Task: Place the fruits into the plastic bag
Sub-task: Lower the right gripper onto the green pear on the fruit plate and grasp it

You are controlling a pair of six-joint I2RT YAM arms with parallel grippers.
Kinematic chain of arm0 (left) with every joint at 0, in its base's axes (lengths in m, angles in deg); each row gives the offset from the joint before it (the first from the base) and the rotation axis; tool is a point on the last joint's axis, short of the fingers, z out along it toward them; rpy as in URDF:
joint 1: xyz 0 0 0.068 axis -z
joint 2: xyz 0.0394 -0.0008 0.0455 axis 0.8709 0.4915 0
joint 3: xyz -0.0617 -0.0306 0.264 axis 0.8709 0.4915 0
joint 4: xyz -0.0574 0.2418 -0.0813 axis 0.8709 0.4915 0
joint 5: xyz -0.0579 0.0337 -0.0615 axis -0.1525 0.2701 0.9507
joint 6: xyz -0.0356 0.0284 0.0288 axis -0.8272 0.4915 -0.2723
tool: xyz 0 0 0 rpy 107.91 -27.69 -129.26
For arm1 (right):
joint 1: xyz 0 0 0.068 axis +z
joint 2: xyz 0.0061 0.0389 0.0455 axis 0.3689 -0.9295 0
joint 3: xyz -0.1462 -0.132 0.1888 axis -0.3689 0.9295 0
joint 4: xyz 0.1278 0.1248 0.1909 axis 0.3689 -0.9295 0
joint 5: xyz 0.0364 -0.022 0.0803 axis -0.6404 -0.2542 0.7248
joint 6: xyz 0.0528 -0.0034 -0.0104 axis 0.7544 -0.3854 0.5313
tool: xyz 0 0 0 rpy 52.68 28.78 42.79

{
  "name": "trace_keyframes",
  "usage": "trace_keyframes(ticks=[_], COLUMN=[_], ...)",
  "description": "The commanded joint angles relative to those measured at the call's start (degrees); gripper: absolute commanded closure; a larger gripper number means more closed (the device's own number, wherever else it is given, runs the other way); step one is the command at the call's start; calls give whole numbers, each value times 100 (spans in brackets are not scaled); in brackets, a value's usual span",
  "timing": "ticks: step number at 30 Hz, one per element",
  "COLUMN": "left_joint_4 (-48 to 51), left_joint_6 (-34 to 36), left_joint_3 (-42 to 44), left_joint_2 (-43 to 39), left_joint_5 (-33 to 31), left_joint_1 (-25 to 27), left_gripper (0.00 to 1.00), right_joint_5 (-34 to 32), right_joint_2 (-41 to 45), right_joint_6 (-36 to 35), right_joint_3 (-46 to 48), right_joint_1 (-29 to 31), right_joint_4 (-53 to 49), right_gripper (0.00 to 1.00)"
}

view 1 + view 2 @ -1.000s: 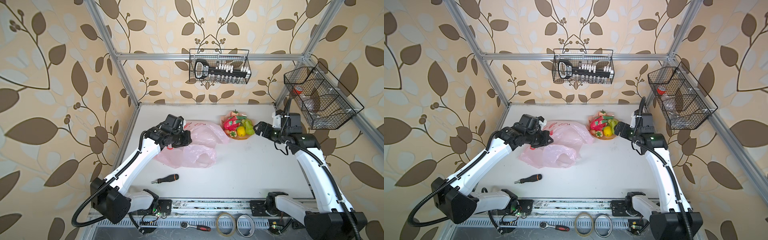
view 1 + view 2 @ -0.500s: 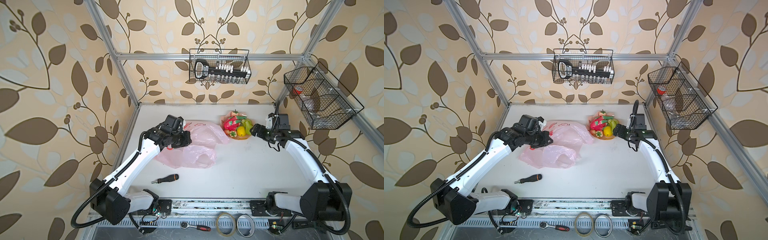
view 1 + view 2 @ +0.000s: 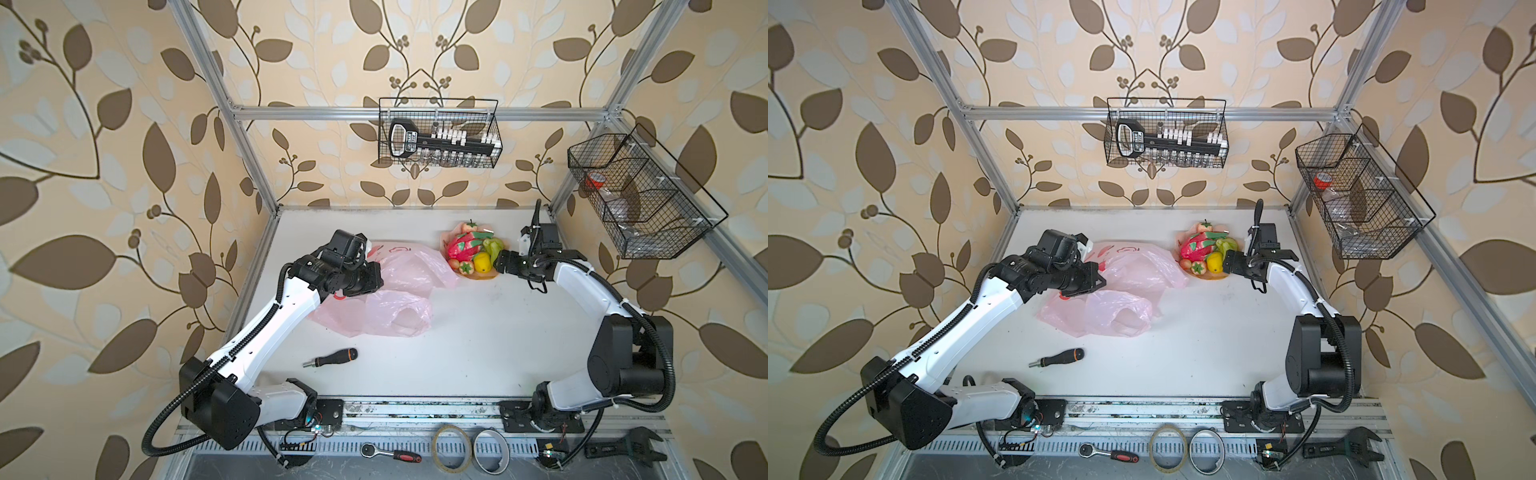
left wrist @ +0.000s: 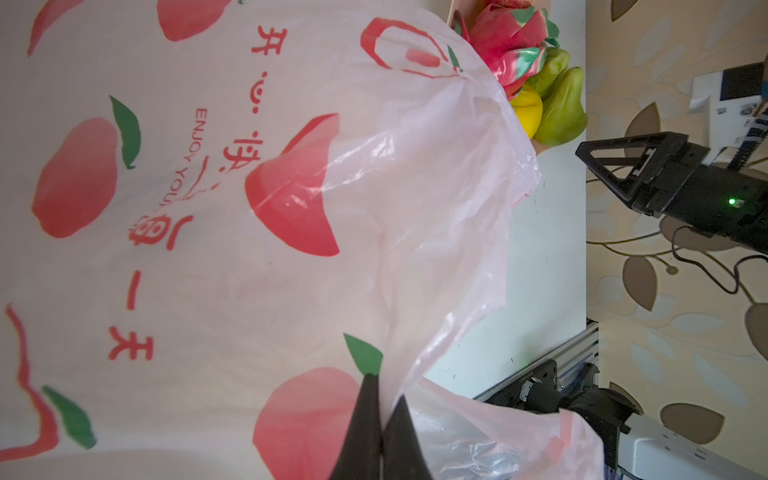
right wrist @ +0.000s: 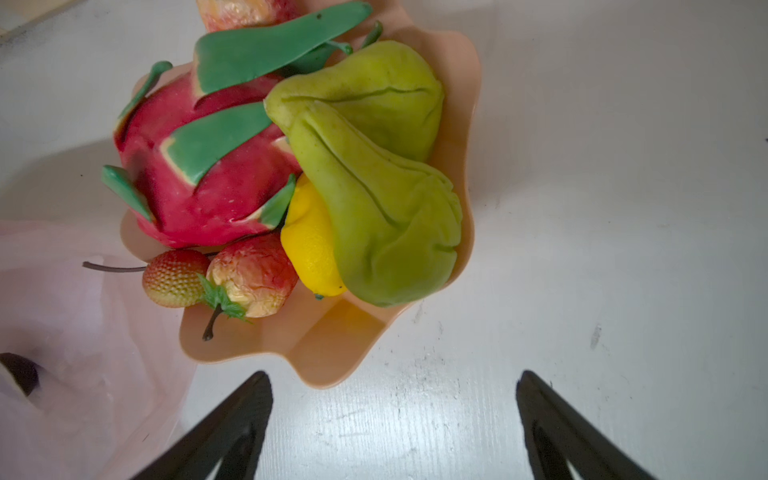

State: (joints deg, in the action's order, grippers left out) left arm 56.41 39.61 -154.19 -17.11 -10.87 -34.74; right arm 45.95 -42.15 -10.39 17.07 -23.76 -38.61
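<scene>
Spread wide, the right gripper (image 5: 392,419) hovers beside the plate (image 5: 332,345) of fruits (image 5: 316,166) just right of centre; the left gripper (image 4: 380,432) pinches the plastic bag (image 3: 399,286) alongside. Next, likely, a grasp on the pear (image 5: 386,208).

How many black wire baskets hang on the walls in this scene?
2. One black wire basket hangs on the middle of the back wall; the second black wire basket hangs on the right-hand side wall. None appears hidden.
</scene>
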Motion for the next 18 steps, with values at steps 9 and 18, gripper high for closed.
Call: trace_keyframes(ticks=[9, 18], left_joint_4=[-110, -119], left_joint_6=[132, 130], left_joint_3=[-165, -136], left_joint_2=[-1, 4], left_joint_5=[37, 29], left_joint_1=[-25, -25], left_gripper=[100, 100], right_joint_5=[-103, -193], right_joint_2=[-804, -1344], right_joint_6=[-481, -526], right_joint_3=[-692, -1300], right_joint_1=[18, 88], right_joint_4=[0, -79], right_gripper=[10, 14])
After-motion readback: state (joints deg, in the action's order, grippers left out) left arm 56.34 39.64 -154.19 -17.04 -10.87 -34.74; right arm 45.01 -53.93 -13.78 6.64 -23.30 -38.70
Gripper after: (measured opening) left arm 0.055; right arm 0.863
